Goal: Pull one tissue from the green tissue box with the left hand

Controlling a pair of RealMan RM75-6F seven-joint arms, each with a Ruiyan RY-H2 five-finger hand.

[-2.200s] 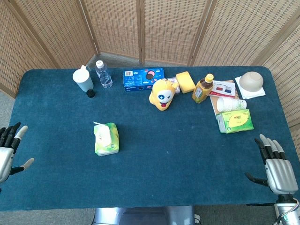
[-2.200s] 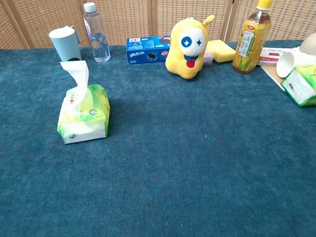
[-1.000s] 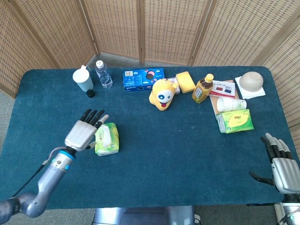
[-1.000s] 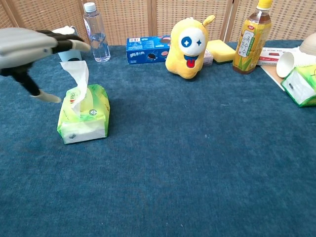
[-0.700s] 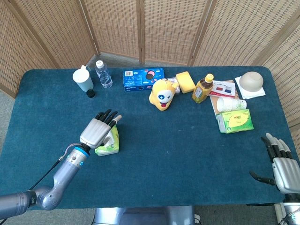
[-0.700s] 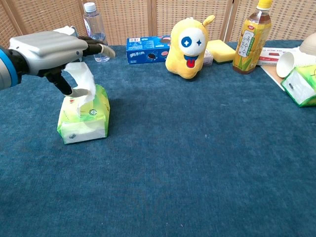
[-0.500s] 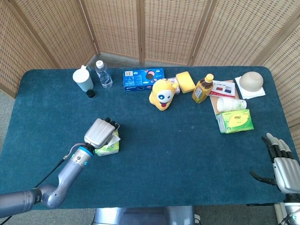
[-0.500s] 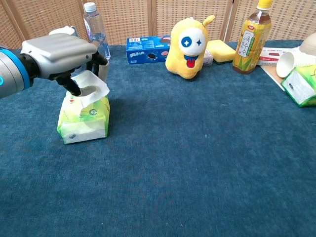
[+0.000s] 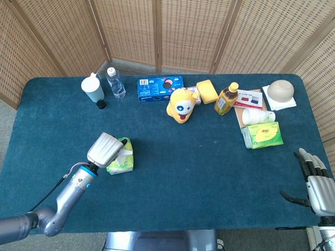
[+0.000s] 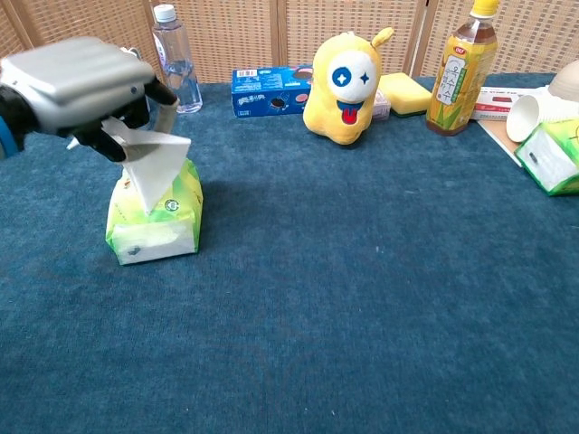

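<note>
Change: the left robot hand (image 10: 77, 81) has risen since half a second ago, drawing the white tissue (image 10: 149, 163) up taut from the soft green tissue pack (image 10: 154, 217).
Left robot hand: fingers curled, pinching the tissue's top above the pack.
Right robot hand (image 9: 319, 185): fingers spread, empty, at the blue-covered table (image 9: 209, 178) edge.
Pack: left part of table.

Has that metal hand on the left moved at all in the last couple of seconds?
Yes. The left hand came in from the table's left edge and now sits over the green tissue box, gripping a tissue and lifting it.
</note>
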